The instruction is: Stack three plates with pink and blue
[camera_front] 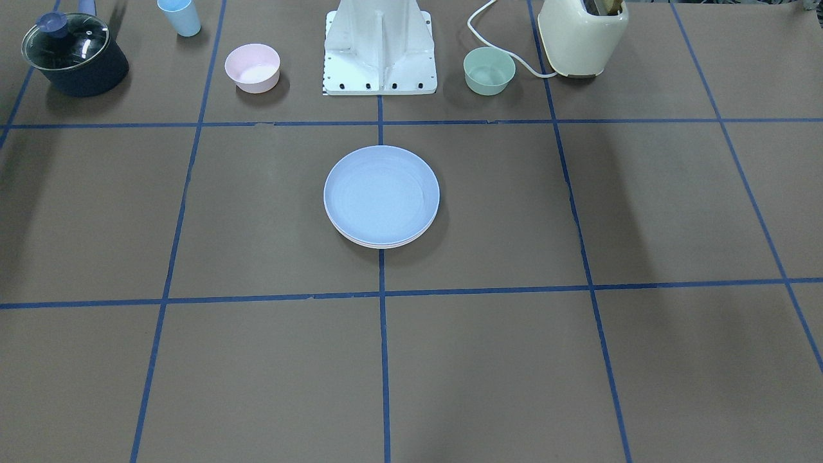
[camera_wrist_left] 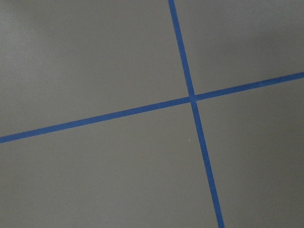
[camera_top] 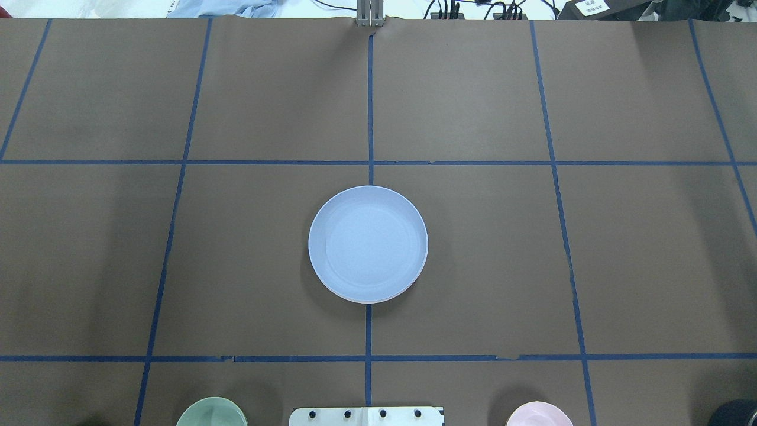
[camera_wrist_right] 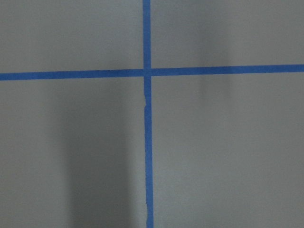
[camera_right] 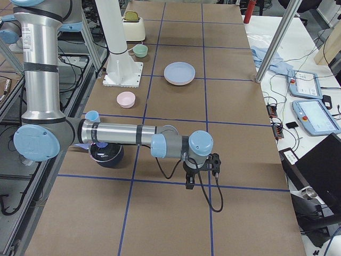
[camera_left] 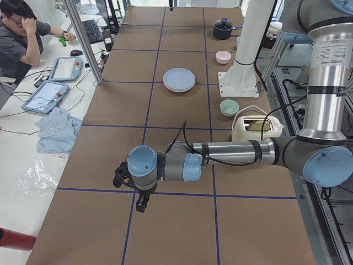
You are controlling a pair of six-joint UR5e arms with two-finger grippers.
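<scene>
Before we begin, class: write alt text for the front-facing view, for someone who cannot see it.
A stack of plates, blue on top with pale rims beneath, sits centred on a tape line. Behind it: pot, cup, pink bowl, robot base, green bowl, toaster.

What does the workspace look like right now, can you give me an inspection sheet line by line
Surface: brown table marked with a blue tape grid.
Job's things: plate stack at the centre, blue plate on top, pale pinkish rim showing beneath; the count cannot be told.
Clutter: pink bowl, green bowl, blue cup, lidded pot, toaster, all along the robot's edge.
Grippers: left gripper and right gripper hang over bare table, far from the stack; open or shut cannot be told.
Cables: white cord runs from the toaster.
Surroundings: operator, teach pendants, blue cloth.
</scene>
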